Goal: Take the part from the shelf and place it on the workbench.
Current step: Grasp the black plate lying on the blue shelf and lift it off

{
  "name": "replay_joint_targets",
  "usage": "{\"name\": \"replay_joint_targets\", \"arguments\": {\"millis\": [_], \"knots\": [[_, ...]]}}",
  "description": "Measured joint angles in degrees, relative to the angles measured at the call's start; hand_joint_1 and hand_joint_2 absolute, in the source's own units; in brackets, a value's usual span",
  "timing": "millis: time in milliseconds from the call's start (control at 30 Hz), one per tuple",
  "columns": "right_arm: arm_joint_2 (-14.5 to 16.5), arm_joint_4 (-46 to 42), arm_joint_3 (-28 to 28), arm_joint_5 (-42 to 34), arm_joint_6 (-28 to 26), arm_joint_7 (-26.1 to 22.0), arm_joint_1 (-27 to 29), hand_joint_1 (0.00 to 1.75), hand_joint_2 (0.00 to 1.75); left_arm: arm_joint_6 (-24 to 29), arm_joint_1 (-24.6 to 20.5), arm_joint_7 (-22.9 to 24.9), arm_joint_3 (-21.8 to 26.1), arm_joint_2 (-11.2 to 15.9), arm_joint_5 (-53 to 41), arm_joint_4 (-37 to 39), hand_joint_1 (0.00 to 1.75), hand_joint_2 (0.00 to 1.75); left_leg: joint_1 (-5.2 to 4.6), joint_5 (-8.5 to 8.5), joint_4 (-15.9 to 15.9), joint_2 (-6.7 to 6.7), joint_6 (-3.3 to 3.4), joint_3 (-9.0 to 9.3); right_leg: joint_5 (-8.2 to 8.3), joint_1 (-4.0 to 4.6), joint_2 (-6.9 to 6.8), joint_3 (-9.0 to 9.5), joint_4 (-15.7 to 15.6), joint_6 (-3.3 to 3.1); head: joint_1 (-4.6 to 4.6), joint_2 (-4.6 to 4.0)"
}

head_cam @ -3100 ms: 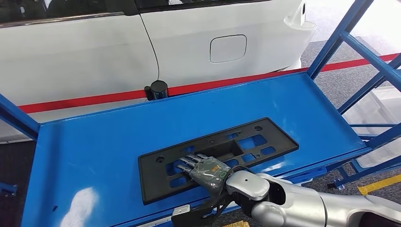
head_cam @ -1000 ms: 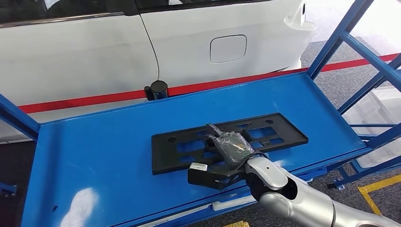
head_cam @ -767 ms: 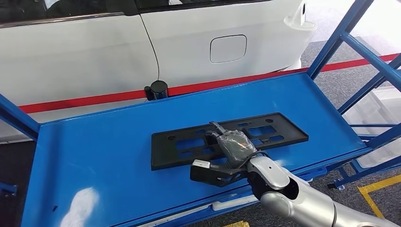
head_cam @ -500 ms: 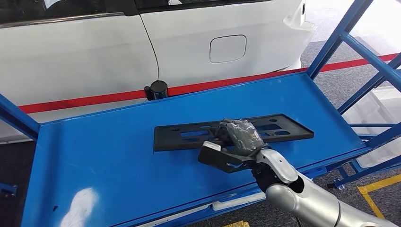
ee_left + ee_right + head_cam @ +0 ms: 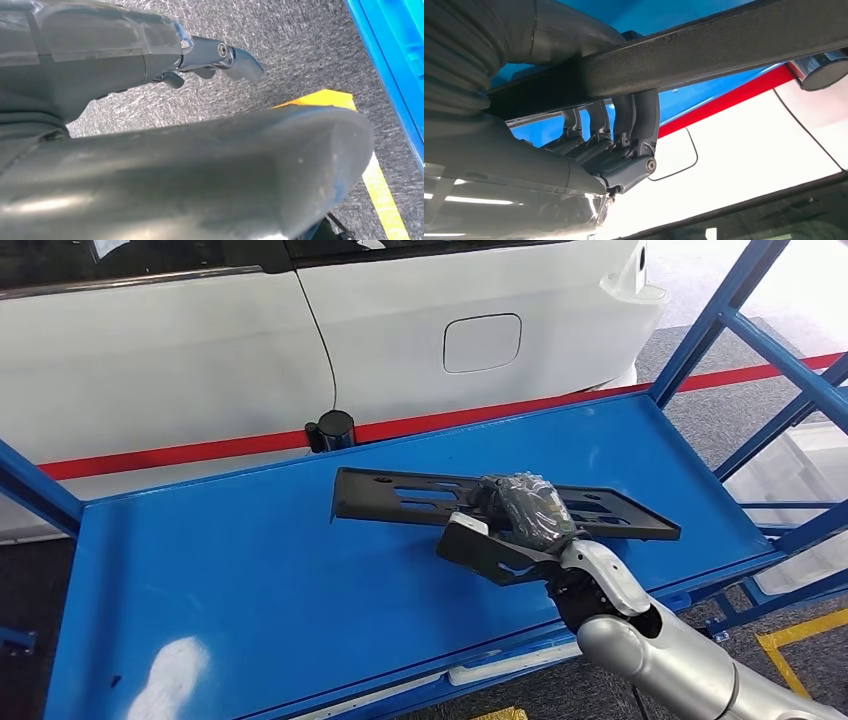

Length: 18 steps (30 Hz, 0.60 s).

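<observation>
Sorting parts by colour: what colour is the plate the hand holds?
Black; the plate in the right hand shows best in the head view.

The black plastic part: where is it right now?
In the head view, the black plastic part is raised and tilted over the middle of the blue shelf, gripped near its centre by the right hand, in front of the white car.

A: Head view, light? 
B: Bright, even, from above. White glare patch on the blue shelf (image 5: 170, 665), well to the left of the right robot hand (image 5: 525, 510); soft shadow under the black part (image 5: 400, 498) it grips.

A: Wrist views? 
B: Right: sharp fingers (image 5: 644, 125), white car panel (image 5: 734, 165) behind overexposed. Left: left robot hand (image 5: 100, 50) up close, blurred, with a dull sheen.
</observation>
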Motion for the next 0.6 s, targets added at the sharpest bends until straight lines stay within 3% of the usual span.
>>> {"name": "replay_joint_targets", "arguments": {"millis": [133,333,600], "knots": [[-0.3,-0.4,-0.3,-1.9,-0.2,0.1,0.1,1.75,1.75,-0.1,0.0,0.0,0.0,-0.1,0.0,0.0,0.00,0.00,0.00,0.00,0.0,0.00,0.00,0.00,0.00,0.00,0.00,0.00,0.0,0.00,0.01,0.00],[-0.9,-1.1,-2.7,-13.4,-4.9,-2.5,-0.1,1.75,1.75,-0.3,0.0,-0.2,-0.1,-0.3,-0.1,0.0,0.00,0.00,0.00,-0.04,0.0,0.06,-0.06,0.02,0.00,0.00,0.05,0.04,0.0,0.00,0.00,0.00],[-1.5,-4.0,-10.2,-39.1,-20.7,-15.8,-2.4,1.75,1.75,0.5,0.0,-0.6,-0.7,-0.3,-1.7,0.0,0.00,0.00,-0.02,-0.04,0.0,0.11,-0.06,0.14,0.02,-0.01,0.19,0.14,0.0,0.01,0.02,0.00]]}}
